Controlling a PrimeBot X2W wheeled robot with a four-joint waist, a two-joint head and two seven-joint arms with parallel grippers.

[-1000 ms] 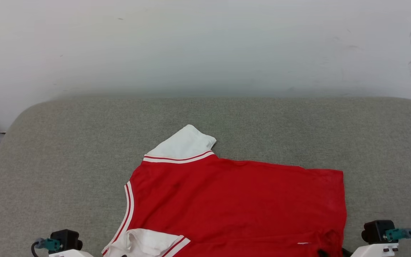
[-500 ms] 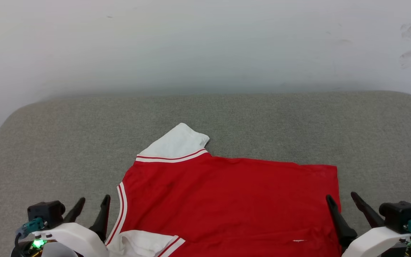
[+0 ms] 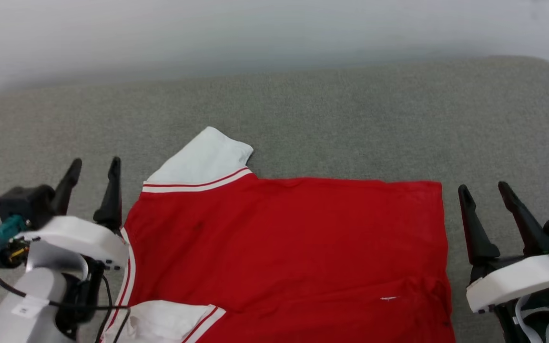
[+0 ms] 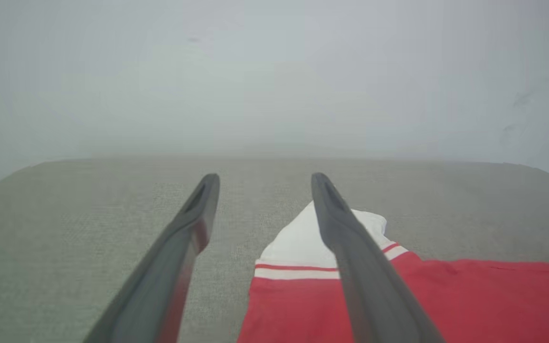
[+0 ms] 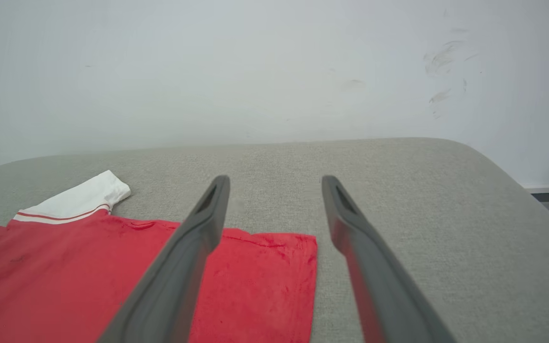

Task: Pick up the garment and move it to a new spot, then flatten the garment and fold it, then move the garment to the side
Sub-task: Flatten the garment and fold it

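Note:
The garment (image 3: 293, 247), a red jersey with white sleeves and red-white striped trim, lies spread flat on the grey padded table (image 3: 331, 119), plain red side up. One white sleeve (image 3: 198, 159) points toward the far side; a second sleeve is folded at the near left edge. My left gripper (image 3: 94, 164) is open above the table, just left of the garment's collar side. My right gripper (image 3: 484, 188) is open too, just right of the garment's hem edge (image 3: 443, 238). Both hold nothing. In the wrist views the garment (image 4: 398, 305) (image 5: 88, 271) lies below the open fingers.
A pale wall (image 3: 255, 33) rises right behind the table's far edge. The table's rounded right corner (image 5: 484, 162) drops off to the floor. Bare grey surface lies beyond the garment and on both sides of it.
Both grippers have risen into view and moved forward along the garment's left and right edges, open. The head camera has tilted down, so the whole scene has shifted up the picture.

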